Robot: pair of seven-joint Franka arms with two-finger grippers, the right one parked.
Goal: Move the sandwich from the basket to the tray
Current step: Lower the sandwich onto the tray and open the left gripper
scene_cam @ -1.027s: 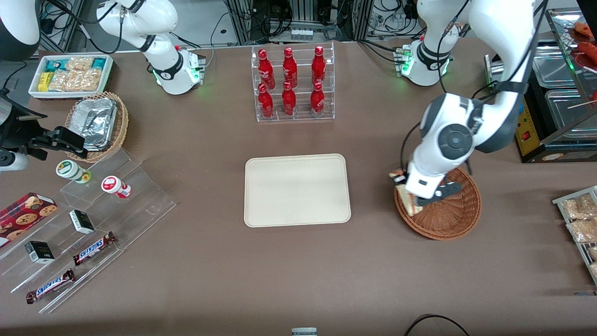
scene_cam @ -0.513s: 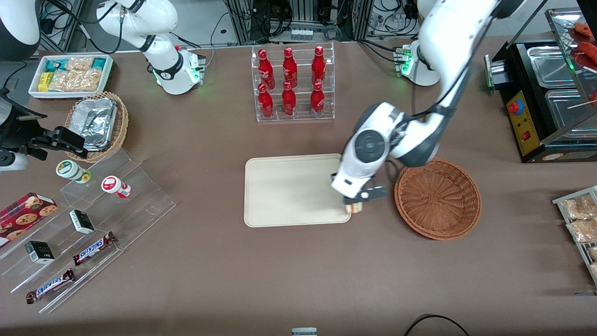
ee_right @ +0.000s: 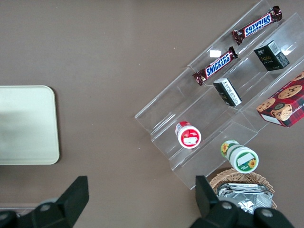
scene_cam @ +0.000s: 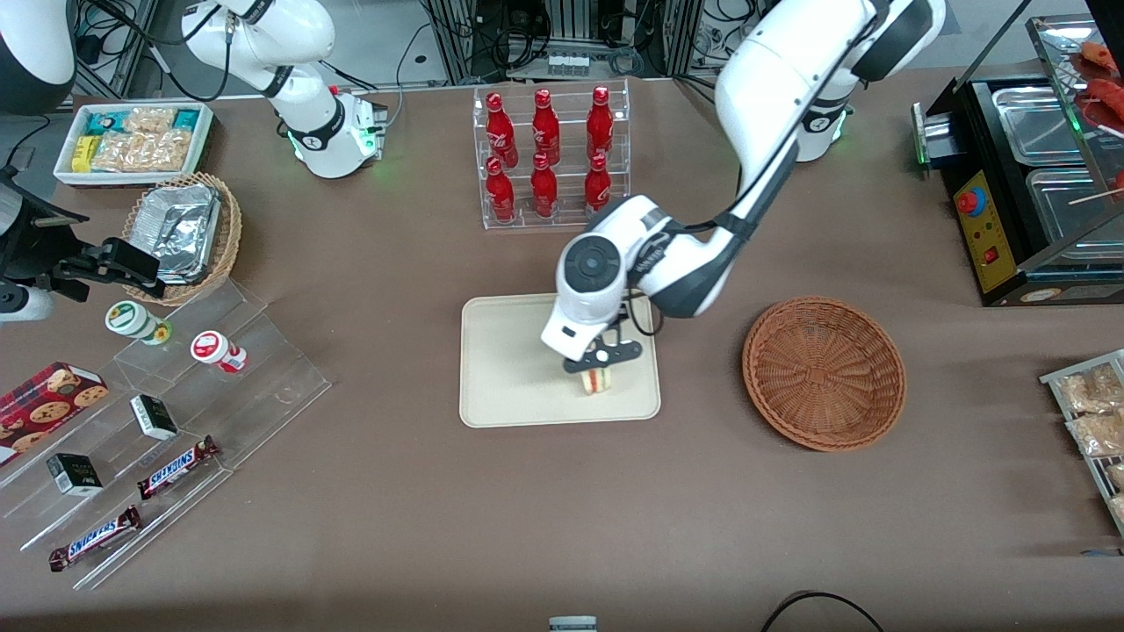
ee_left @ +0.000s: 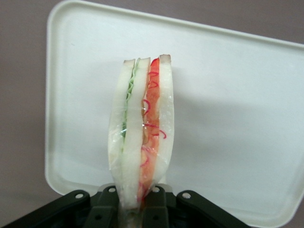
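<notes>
My left gripper [scene_cam: 601,368] hangs over the cream tray [scene_cam: 509,369], above the part nearer the front camera and toward the basket's side. It is shut on the sandwich [scene_cam: 597,381], a clear-wrapped wedge. In the left wrist view the sandwich [ee_left: 142,128] sticks out from the gripper [ee_left: 133,202], its white bread with green and red filling edge-on, and the tray [ee_left: 228,118] lies beneath it. I cannot tell whether the sandwich touches the tray. The reddish-brown wicker basket [scene_cam: 824,373] stands beside the tray toward the working arm's end, with nothing in it.
A clear rack of red bottles [scene_cam: 551,158] stands farther from the camera than the tray. Acrylic steps with snacks [scene_cam: 176,395], a tan basket of foil trays [scene_cam: 183,230] and a white snack bin [scene_cam: 132,140] lie toward the parked arm's end. A food warmer [scene_cam: 1045,175] stands at the working arm's end.
The gripper carried the sandwich out of the basket, across the bare table and over the tray. The basket is left with nothing in it.
</notes>
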